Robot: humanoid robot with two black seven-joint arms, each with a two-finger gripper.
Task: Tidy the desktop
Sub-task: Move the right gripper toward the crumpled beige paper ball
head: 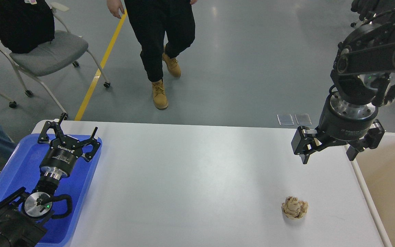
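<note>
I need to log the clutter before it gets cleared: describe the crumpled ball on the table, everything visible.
The crumpled paper ball is a small beige-and-tan wad, looking like scrunched paper, with tight irregular folds and darker creases. It sits loose on the white desktop, towards the near right part, casting a faint shadow. Only the desktop touches it. The right gripper hangs above and beyond it, well apart. The beige bin lies to its right, past the table edge.
</note>
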